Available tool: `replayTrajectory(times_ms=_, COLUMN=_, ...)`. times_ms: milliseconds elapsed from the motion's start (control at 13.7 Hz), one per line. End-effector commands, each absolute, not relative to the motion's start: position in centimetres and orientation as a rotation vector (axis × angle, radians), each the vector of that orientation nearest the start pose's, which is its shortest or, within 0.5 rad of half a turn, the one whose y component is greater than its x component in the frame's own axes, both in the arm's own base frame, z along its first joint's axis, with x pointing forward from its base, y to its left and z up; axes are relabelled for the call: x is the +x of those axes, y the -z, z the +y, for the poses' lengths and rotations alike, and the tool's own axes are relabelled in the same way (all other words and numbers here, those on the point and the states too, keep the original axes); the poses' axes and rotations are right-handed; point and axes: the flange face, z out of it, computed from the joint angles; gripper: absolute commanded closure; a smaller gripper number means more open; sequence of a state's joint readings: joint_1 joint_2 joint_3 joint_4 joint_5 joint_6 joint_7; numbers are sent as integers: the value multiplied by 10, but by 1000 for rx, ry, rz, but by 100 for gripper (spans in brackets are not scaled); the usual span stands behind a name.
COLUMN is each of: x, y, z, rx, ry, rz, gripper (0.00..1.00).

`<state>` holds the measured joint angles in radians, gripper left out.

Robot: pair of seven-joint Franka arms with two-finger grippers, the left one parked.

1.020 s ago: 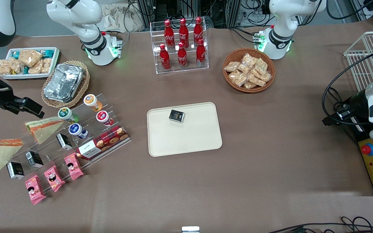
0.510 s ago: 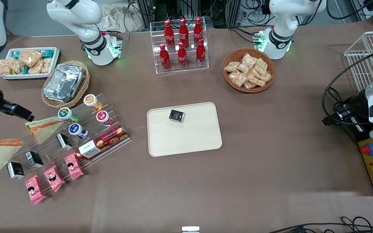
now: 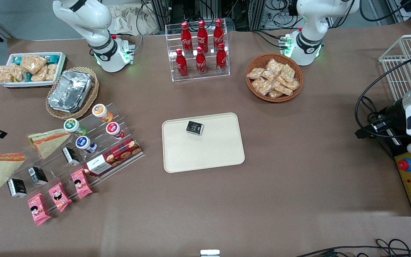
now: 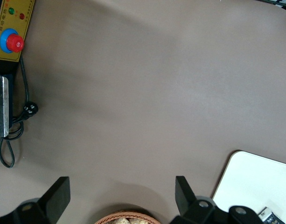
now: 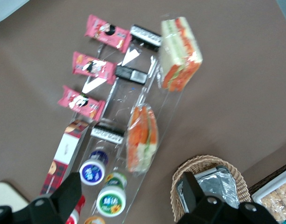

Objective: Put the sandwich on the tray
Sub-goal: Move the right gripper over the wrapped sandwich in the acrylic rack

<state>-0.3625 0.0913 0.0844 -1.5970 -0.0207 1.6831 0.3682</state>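
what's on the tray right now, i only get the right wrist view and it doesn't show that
Observer: One small black packet lies on the tray, near the rim farther from the front camera. The rest of the tray is bare.
Operator: is the sandwich anywhere near it
Observer: No. The sandwich sits at the working arm's end of the table, on the clear display rack of snacks.
Operator: where does my gripper show from the front
Observer: The gripper is open. It barely enters the front view, at the working arm's end of the table, and it is not touching the sandwich.
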Motion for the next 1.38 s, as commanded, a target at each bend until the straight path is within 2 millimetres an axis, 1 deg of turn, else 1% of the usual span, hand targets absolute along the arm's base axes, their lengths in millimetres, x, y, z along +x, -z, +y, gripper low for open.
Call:
replayTrajectory(times_ms=0, x=583, y=-556, z=-200, rx=-2979, ry=9, rz=1074, gripper=4)
replayTrajectory(times_ms=73, x=586, y=-551, z=-218, rx=-2967, ry=62, rz=1105, gripper=4)
replayTrajectory(times_ms=219, x=591, y=-532, z=-244, rx=-2963, ry=100, rz=1107, gripper=4)
replayTrajectory(times_ms=364, x=599, y=-519, z=-251, rx=-2981, ry=124, rz=1058, gripper=4)
replayTrajectory(times_ms=437, x=604, y=-508, z=-253, rx=-2980, ry=131, rz=1054, gripper=4)
replayTrajectory(times_ms=583, x=612, y=-494, z=-258, rx=-2977, ry=170, rz=1056, gripper=4)
replayTrajectory(times_ms=728, x=616, y=-469, z=-264, rx=-2996, ry=133, rz=1020, gripper=4)
replayTrajectory(times_ms=874, x=615, y=-459, z=-275, rx=-3005, ry=129, rz=1020, gripper=4)
replayTrajectory(times_ms=1166, x=621, y=-436, z=-280, rx=-3004, ry=117, rz=1018, gripper=4)
replayTrajectory(times_ms=1311, x=621, y=-422, z=-288, rx=-2995, ry=112, rz=1033, gripper=4)
